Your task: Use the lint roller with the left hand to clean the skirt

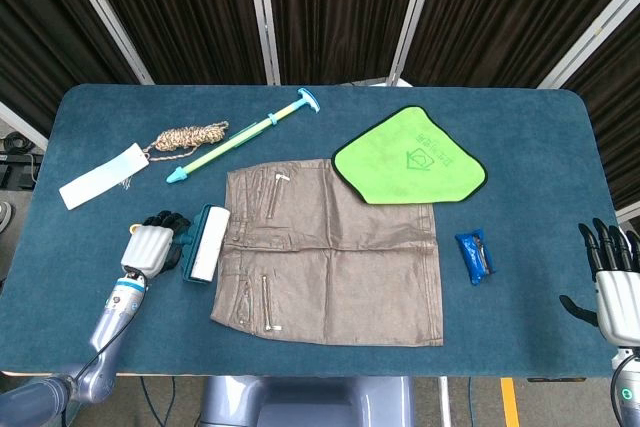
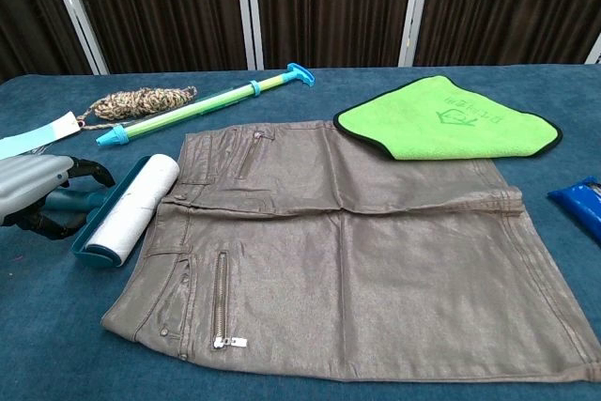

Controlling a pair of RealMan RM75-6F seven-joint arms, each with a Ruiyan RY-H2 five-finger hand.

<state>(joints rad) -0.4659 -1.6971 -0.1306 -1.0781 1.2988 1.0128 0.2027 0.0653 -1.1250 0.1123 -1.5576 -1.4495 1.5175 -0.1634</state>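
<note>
Left robot hand [image 1: 152, 245] sat over the lint roller [image 1: 203, 241] handle, fingers curled round it, though a firm grip couldn't be confirmed; the right robot hand [image 1: 612, 282] hung open, well apart. The roller lay on the worktop [image 1: 90, 127], long axis near-to-far, touching the skirt [image 1: 335, 262] waistband just right of the left robot hand.

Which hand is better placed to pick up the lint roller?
Left. The left hand is already at the lint roller handle, by the skirt's left edge. The right hand hangs off the table's near right corner, well away.
</note>
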